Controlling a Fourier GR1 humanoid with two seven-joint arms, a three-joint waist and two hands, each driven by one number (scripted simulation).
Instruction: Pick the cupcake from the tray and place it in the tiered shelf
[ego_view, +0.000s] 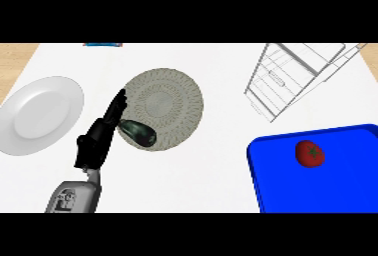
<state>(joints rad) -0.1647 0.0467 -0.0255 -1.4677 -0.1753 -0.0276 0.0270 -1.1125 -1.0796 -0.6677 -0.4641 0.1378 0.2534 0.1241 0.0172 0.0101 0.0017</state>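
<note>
Fingers (117, 107) of the left hand (100, 137) pointed straight, holding nothing; no cupcake showed, only a tomato (311, 153) on the tray (277, 170), probably smooth, best cupped around its sides.

No text, label, brand, number or sign can be read anywhere.

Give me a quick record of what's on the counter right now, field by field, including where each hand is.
tray: blue rectangular tray, lower right
on tray: red round tomato-like item; no cupcake visible
shelf: grey wire tiered shelf, upper right
plates: plain white round plate at far left; grey patterned round plate at centre
left hand: black left hand, fingers straight, beside the patterned plate's left edge
dark object: dark oval item on the patterned plate's lower edge, by the hand
right hand: not in view
</note>
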